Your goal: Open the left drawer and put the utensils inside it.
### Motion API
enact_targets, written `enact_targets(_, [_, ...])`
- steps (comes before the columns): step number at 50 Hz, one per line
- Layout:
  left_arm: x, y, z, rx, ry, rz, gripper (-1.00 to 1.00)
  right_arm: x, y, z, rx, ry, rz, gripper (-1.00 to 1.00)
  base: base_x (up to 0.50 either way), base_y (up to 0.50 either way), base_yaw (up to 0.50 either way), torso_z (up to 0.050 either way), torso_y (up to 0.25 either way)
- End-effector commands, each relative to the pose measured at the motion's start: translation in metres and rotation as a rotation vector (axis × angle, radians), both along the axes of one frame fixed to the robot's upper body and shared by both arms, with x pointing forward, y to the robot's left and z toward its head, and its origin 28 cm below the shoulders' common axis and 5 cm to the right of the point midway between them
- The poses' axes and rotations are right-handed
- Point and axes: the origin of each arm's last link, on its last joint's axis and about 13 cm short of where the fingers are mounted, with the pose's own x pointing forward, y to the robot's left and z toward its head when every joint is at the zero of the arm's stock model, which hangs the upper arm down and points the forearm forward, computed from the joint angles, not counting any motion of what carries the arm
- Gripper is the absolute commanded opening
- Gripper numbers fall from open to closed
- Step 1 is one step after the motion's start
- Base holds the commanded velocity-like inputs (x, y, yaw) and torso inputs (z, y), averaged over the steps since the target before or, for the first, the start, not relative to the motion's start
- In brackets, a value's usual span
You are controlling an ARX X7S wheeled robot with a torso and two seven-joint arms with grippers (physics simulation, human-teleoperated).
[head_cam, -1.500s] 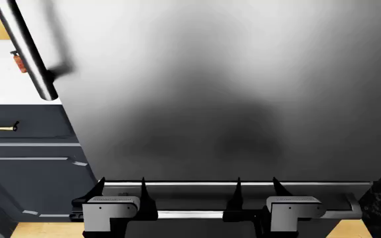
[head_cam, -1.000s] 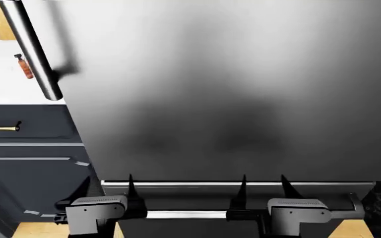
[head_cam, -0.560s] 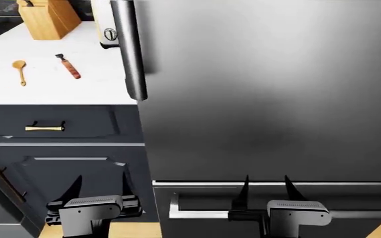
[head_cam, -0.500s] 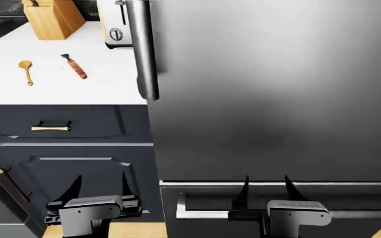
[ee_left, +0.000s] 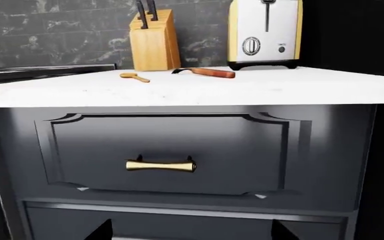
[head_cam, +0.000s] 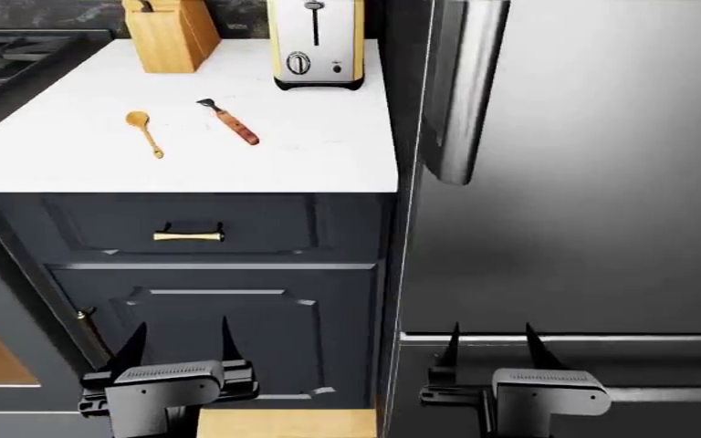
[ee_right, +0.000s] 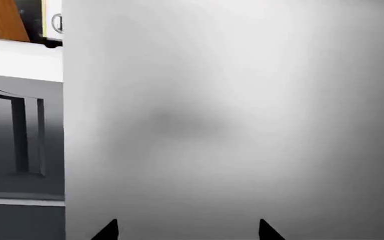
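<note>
Head view, left to right. Stove [head_cam: 10, 50] at far left edge, dark grates, beside the white counter [head_cam: 326, 155]. Knife block [head_cam: 171, 35] at the counter's back, black handles in its top. Wooden spoon [head_cam: 145, 132] flat on the counter in front of the block, bowl away from the robot. Fork [head_cam: 230, 121] just right of the spoon, apart from it, reddish handle toward the robot, dark tines toward the block. Toaster [head_cam: 315, 44] at the back, right of the block.

Left drawer [head_cam: 186, 224] under the counter edge, closed, brass handle [head_cam: 187, 236] at its middle. Panelled cabinet door [head_cam: 223, 342] below it.

Left hand [head_cam: 176, 345] low in front of the cabinet door, fingers spread apart, nothing between them, well below the drawer handle. Left wrist view: drawer front square ahead, handle [ee_left: 160, 165] centred, spoon [ee_left: 134, 76] and fork [ee_left: 205, 72] on the counter above.

Refrigerator [head_cam: 594, 182] fills the right, vertical handle [head_cam: 460, 91] near its left edge. Right hand [head_cam: 488, 345] low before it, fingers apart, empty.
</note>
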Motion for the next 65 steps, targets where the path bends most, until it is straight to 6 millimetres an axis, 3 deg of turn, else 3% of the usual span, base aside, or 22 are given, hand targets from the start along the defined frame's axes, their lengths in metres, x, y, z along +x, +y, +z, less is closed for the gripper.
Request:
enact_targets(1, [-0.0013,0.0002,0.0006,0.0,0.0,-0.002,1.0,-0.0014,-0.0001,0.0016,-0.001,-0.004,-0.005,1.0,0.0,0.5,0.0,0.0,0.0])
enact_targets(65, [-0.0011,-0.004,-0.0013,0.022,0.0,-0.015,1.0,-0.0011,-0.0017,0.0021,0.031,-0.036,0.008,1.0,0.0,0.49,0.0,0.0,0.0])
